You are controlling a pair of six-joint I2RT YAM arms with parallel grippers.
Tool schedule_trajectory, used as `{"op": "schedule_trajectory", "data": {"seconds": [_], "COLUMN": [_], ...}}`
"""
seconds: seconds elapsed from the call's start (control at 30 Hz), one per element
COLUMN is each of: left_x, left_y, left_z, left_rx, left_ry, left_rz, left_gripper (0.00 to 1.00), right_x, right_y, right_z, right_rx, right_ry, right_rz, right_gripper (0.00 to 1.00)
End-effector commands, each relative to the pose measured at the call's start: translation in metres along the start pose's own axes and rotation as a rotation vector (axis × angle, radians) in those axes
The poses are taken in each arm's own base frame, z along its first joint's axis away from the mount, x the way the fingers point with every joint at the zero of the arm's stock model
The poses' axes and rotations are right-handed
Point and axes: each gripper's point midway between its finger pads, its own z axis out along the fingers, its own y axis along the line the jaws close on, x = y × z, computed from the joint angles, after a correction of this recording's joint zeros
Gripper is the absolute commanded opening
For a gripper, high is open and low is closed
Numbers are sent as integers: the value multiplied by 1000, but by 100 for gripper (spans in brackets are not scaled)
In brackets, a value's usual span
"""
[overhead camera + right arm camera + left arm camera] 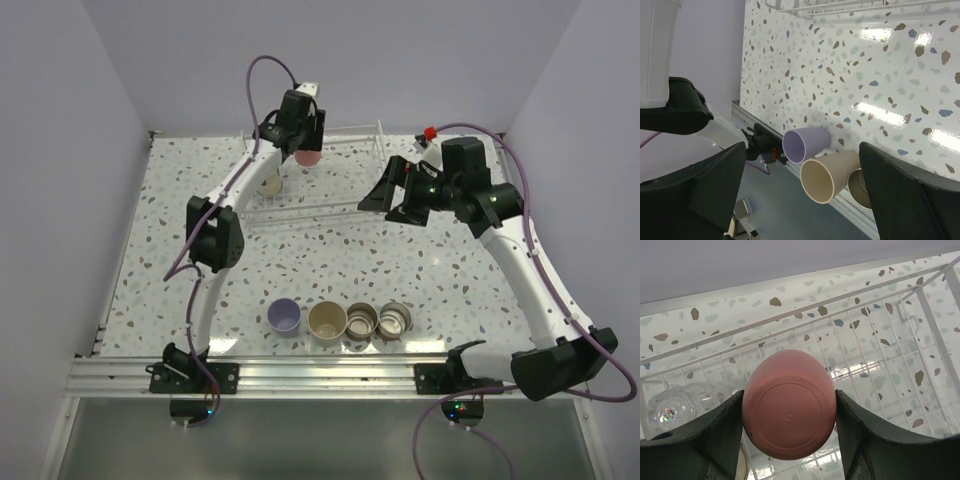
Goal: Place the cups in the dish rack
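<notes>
At the far end of the speckled terrazzo desk (330, 265), the rectangular dish rack of thin white wire bars (330, 208) stands near the back wall. The left gripper (305, 146) hangs over its middle, jaws clamped on the sides of the small coral-red round cup (789, 405). In the left wrist view the cup's flat base faces the camera and the rack's wire floor is directly beyond it; whether the cup touches the wires cannot be told. A tiny clear cup (675, 407) lies inside the rack, off to the left of the red one. In the top view a pale cup-shaped item (270, 183) sits at the rack's left end, partly hidden by the left forearm, which crosses that end of the rack. The right gripper (385, 205) hovers just beside the rack's right front corner, jaws wide apart and empty, pointing left across the open desk. Along the near edge stands a row of four cups, touching or nearly so: a lavender round cup (284, 317), a larger beige cup (327, 321) and two metallic steel cups (361, 322) (394, 321), all mouth up and well apart from the rack. Purple cables (262, 75) loop above both arms.
</notes>
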Motion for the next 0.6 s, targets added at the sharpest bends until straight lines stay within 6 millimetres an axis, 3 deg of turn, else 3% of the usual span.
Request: {"op": "schedule_trajectory", "data": {"seconds": [0.0,0.13,0.23,0.27,0.57], "left_x": [-18,-2,0,-8,-1], "left_y": [14,16,21,19,22], "left_z": [-2,6,7,5,7], "left_rx": [-69,-81,-103,-97,-107], "left_ry": [-54,-19,-31,-60,-52], "left_rz": [17,20,10,3,-15], "left_gripper": [0,0,0,0,37], "right_x": [-3,-3,-3,-3,-5], "right_y": [8,8,6,6,5], "right_z": [-12,-9,-6,-6,-6], "right_rx": [-8,-14,-16,-14,-9], "right_ry": [-24,-20,-17,-17,-34], "right_rz": [-36,-32,-25,-22,-24], "right_gripper": [98,98,98,98,98]}}
